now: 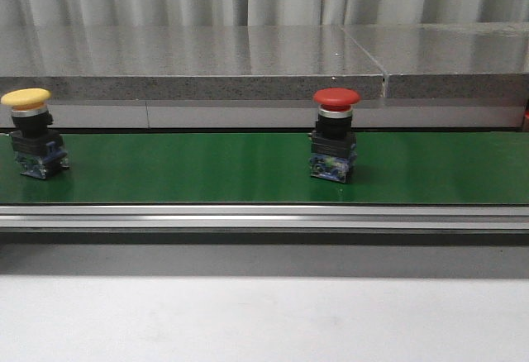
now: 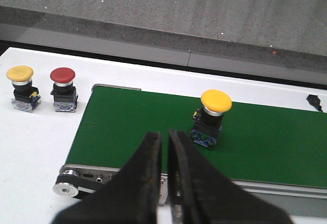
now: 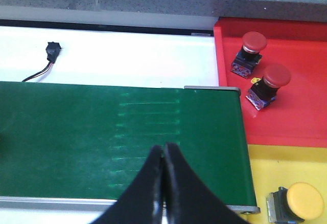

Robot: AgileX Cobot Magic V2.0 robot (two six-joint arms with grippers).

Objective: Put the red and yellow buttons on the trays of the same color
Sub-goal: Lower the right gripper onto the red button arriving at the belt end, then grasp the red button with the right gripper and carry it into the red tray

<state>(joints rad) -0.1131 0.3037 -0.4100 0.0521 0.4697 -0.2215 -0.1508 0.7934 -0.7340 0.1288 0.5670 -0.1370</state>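
The left tool [image 2: 164, 147] has its fingers pressed nearly together and holds nothing; a yellow button [image 2: 212, 117] stands upright on the green belt [image 2: 133, 127] just beyond it. Farther off, beside the belt's end, a spare yellow button [image 2: 22, 87] and a spare red button [image 2: 63, 89] stand on the white tabletop [image 2: 30, 142]. The right tool [image 3: 163, 160] is pressed together, empty, over the belt. Beyond the belt's end lie a red tray [image 3: 301, 116] with two red buttons [image 3: 249, 53] and a yellow tray [image 3: 271, 170] with one tipped button [image 3: 297, 202]. Nothing blocks either tool.
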